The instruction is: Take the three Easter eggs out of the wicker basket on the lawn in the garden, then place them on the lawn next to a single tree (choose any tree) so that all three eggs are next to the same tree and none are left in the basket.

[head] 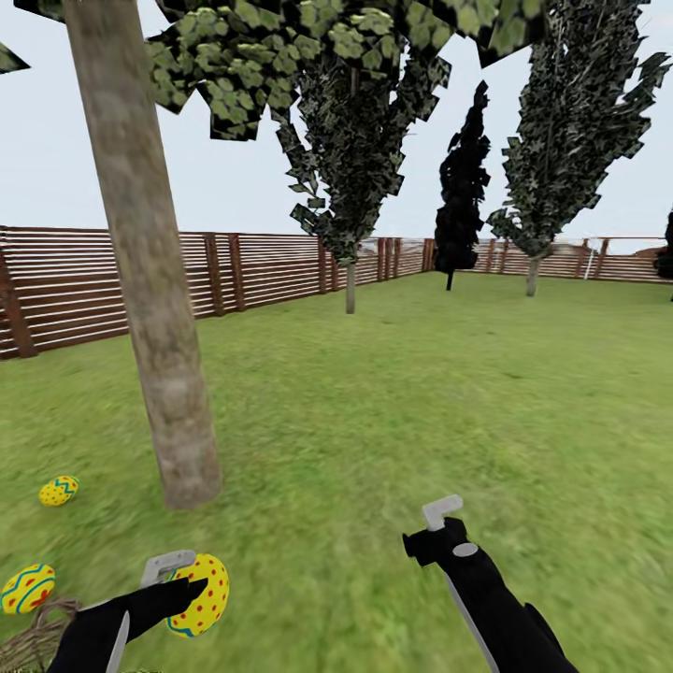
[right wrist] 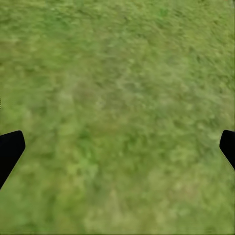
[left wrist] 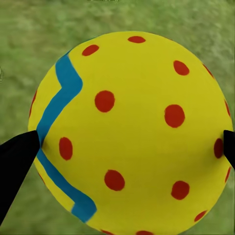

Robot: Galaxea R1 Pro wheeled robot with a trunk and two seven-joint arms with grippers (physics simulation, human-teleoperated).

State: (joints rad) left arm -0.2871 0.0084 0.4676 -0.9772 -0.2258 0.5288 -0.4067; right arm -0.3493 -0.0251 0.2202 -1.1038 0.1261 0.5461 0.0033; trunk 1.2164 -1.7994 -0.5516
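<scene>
I am gripping a dotted egg (left wrist: 129, 132) in my left claw (head: 182, 584), beside the basket (head: 37, 636). My right claw (right wrist: 117, 147) is hanging released over lawn (head: 421, 411). I should lower gently near the trunk (head: 150, 308), beside the lying egg (head: 58, 490).

place: garden | lawn (head: 421, 393) | trees, nearest tree (head: 150, 308) | slatted wooden fence (head: 252, 271) all round

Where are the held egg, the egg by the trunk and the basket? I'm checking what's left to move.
Red-dotted egg (head: 203, 594): head view, its yellow side beside the left gripper.
Zigzag egg (head: 58, 490): head view, its middle, on the grass.
Wicker basket (head: 39, 636): head view, its rim.
</scene>
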